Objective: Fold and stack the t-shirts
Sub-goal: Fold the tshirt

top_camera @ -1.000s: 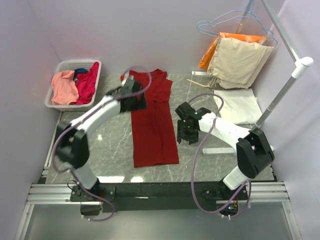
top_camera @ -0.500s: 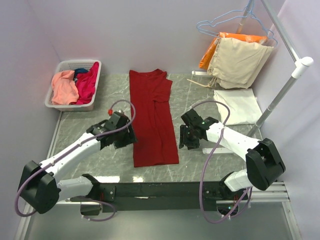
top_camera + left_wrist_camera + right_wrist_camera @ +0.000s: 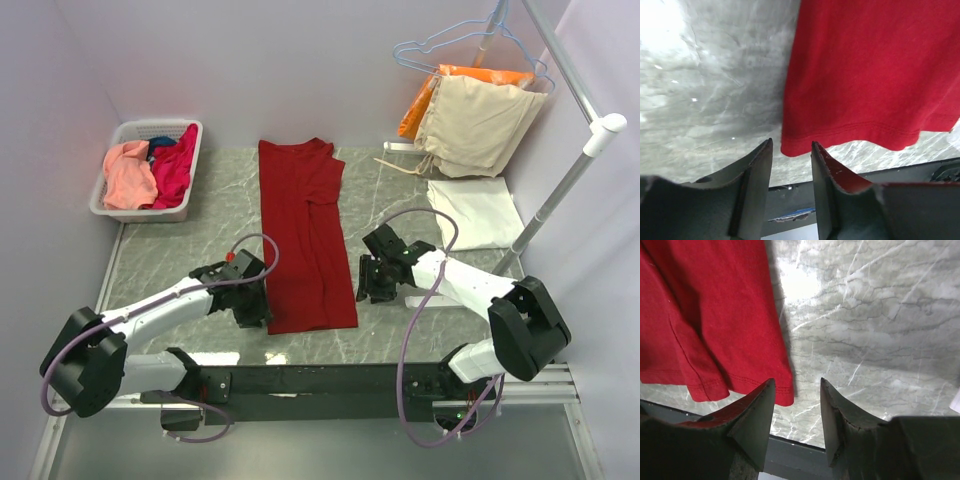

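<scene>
Left gripper (image 3: 791, 145) and right gripper (image 3: 797, 382) are down at the dark red t-shirt (image 3: 305, 230), fingers spread on both!
Each frames a near hem corner, gripping nothing. The shirt lies flat mid-table, basket (image 3: 138, 212) with the salmon-pink t-shirt (image 3: 128, 175) far left, folded cream-white t-shirt (image 3: 478, 212) right, hung garments (image 3: 478, 120) beyond.

You worked in a robotics lab cell set up for laundry: plain lilac walls (image 3: 300, 70) boxed in the marble tabletop (image 3: 190, 240), an aluminium rail (image 3: 110, 385) ran along its near edge, and a plastic basket (image 3: 140, 213) and wire hangers (image 3: 440, 45) stood at its far corners.
</scene>
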Robot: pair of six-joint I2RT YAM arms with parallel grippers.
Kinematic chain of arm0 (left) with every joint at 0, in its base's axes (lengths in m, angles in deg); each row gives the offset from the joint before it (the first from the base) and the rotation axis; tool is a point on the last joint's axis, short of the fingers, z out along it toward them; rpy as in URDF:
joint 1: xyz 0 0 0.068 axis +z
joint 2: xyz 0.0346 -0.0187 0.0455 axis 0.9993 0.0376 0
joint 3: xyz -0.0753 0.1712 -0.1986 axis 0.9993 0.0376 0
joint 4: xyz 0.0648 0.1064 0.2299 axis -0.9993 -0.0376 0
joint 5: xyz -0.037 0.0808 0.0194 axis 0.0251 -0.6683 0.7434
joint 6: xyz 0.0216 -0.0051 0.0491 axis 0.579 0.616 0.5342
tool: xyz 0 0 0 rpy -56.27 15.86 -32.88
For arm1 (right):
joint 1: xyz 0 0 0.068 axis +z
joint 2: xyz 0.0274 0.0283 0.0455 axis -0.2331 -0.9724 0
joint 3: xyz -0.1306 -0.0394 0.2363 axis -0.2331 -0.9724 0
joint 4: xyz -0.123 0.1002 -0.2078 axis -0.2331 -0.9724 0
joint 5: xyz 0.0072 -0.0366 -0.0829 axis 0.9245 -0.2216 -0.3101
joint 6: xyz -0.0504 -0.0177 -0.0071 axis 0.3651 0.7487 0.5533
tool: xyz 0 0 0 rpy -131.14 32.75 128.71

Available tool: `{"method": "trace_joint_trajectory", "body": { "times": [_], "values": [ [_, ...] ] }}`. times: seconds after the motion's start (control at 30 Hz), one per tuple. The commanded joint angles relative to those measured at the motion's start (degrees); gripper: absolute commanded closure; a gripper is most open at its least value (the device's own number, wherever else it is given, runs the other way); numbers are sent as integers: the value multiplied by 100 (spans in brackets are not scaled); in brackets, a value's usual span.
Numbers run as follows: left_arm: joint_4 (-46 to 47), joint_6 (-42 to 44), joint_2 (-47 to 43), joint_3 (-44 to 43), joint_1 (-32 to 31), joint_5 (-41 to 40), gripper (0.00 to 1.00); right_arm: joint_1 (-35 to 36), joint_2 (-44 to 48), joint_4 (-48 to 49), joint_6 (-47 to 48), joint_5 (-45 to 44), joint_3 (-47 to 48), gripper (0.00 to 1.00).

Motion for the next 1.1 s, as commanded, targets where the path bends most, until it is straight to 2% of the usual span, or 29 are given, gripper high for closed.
{"method": "trace_joint_trajectory", "body": {
  "times": [0.0, 0.47, 0.7, 0.83, 0.93, 0.97, 1.03, 1.07],
  "values": [
    [544, -314, 34, 370, -96, 366, 58, 77, -24, 264, 69, 160, -141, 53],
    [1125, -745, 235, 723, -219, 164, 57, 305, -358, 871, 289, 907, -607, 52],
    [739, -851, 306, 529, -289, -389, 58, 332, -516, 941, 368, 1083, -633, 52],
    [545, -886, 341, 450, -324, -408, 60, 349, -656, 932, 386, 1144, -633, 52],
    [457, -886, 376, 415, -368, -592, 68, 366, -753, 915, 421, 1180, -624, 59],
    [422, -886, 385, 406, -386, -618, 77, 375, -780, 906, 429, 1197, -624, 67],
    [290, -912, 385, 371, -421, -706, 86, 410, -824, 871, 430, 1189, -616, 78],
    [246, -921, 385, 362, -421, -732, 96, 411, -833, 845, 438, 1189, -616, 88]
  ]
}}
